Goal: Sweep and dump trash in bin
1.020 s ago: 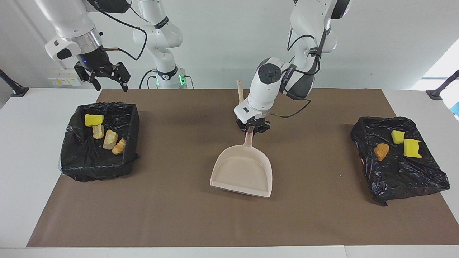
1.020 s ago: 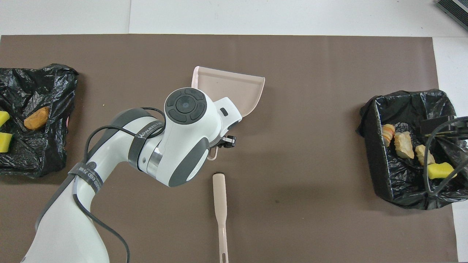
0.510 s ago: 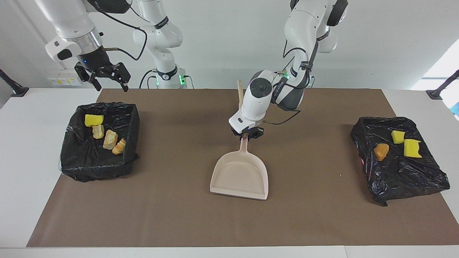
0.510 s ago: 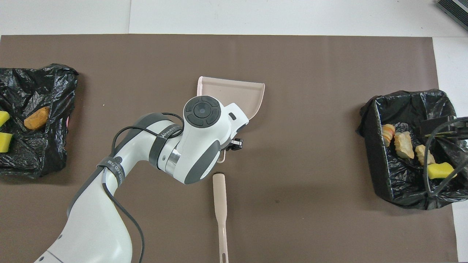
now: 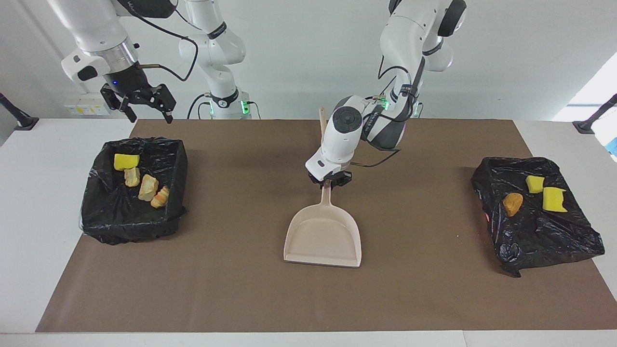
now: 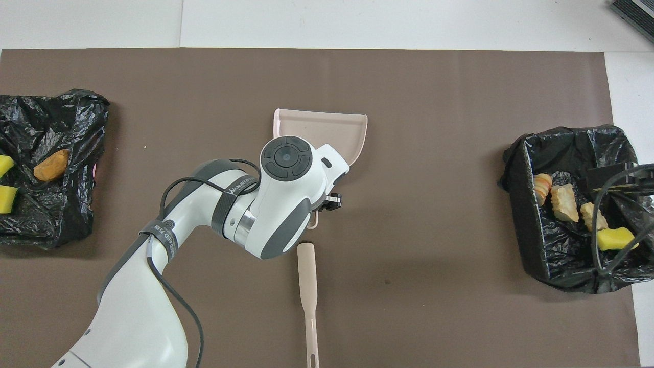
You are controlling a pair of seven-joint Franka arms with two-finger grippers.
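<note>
The beige dustpan [image 5: 323, 236] [image 6: 327, 128] lies empty at mid-mat, its mouth turned away from the robots. My left gripper [image 5: 328, 182] [image 6: 319, 207] is shut on its handle, low over the mat. The black-lined bin [image 5: 181, 159] [image 6: 521, 204] stands at the right arm's end. In it lie several pieces of trash: a yellow sponge bit [image 5: 126, 161] [image 6: 615, 238] and tan bread chunks [image 5: 148, 187] [image 6: 564, 202]. My right gripper [image 5: 144, 108] [image 6: 610, 176] waits open, high over that bin.
A crumpled black bag [image 5: 535, 231] [image 6: 51, 214] lies at the left arm's end, with an orange chunk [image 5: 512, 203] [image 6: 50, 165] and two yellow sponge bits [image 5: 553, 199] on it. A beige brush [image 6: 307, 276] [image 5: 322, 126] lies on the brown mat, nearer the robots than the dustpan.
My left arm has drawn the dustpan a little toward the robots and turned it straighter. The right arm has not moved.
</note>
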